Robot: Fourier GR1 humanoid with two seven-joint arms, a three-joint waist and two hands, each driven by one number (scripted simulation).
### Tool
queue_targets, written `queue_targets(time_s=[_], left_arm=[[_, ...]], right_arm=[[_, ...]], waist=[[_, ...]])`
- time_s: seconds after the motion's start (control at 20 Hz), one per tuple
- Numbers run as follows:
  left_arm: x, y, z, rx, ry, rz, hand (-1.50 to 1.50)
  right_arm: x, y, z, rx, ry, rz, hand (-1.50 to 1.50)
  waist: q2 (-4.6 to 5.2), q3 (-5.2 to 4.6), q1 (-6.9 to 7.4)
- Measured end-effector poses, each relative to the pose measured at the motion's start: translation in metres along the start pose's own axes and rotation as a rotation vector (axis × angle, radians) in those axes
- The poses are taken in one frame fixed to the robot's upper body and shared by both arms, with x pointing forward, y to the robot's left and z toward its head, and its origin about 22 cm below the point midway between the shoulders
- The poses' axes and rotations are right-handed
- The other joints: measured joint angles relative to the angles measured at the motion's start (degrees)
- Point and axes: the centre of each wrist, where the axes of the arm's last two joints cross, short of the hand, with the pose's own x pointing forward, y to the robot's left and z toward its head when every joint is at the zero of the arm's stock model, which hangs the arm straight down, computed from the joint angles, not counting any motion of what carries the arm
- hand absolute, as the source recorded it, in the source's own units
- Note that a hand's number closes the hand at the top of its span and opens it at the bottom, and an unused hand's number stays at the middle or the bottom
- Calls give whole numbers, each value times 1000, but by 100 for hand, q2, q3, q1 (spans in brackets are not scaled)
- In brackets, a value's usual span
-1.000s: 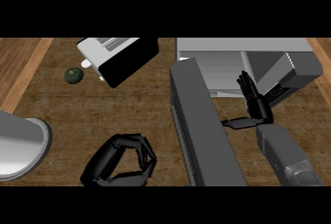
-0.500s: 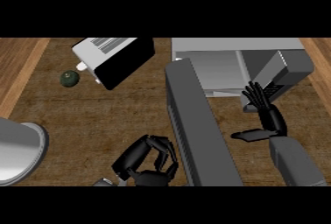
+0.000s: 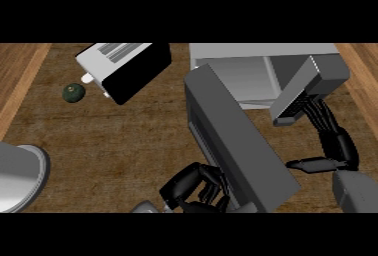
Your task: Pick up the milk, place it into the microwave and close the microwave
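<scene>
The grey microwave (image 3: pixel 244 57) stands at the back right, its cavity facing me. Its grey door (image 3: pixel 240 145) hangs open and slants from the cavity's left side toward the front edge. The microwave's grey control panel stands at the cavity's right side. My right hand (image 3: pixel 332 140) stretches up to the control panel, fingers straight and touching it, thumb sticking out left. My left hand (image 3: pixel 193 189) is at the bottom, its fingers curled against the outer face of the door near its free end, holding nothing.
A white and black toaster (image 3: pixel 122 67) lies at the back left with a dark green round fruit (image 3: pixel 72 93) beside it. A grey round vessel (image 3: pixel 18 175) sits at the left edge. Brown counter (image 3: pixel 118 140) lies between them and the door.
My left hand has moved right from the open counter to the door's outer face. The door has swung somewhat. My right hand has drawn back from the cavity to the control panel.
</scene>
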Motion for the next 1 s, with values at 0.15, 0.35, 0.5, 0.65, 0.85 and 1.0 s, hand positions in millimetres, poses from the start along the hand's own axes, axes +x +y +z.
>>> queue_targets(time_s=[0.15, 0.35, 0.5, 0.65, 0.85, 1.0], left_arm=[[0, -12, -12, 0, 10, -26, 150], [2, -23, -23, 50, 19, -42, 150], [4, -27, -28, 110, 24, -42, 150], [9, -26, -35, 176, 10, -34, 150], [17, -21, -46, 253, -16, -8, 150], [25, -14, -56, 301, -52, -9, 150]], right_arm=[[14, -10, 7, 1, -16, -14, -150], [33, -21, 2, 27, -39, -57, -150], [46, -27, -5, 53, -59, -82, -150], [59, -34, -11, 82, -72, -98, -150], [75, -34, -24, 140, -96, -123, -150], [84, -28, -34, 201, -108, -150, -150]], waist=[[13, -2, -51], [38, -8, -181], [62, -9, -262], [83, -13, -378], [124, -18, -519], [147, -20, -619]])
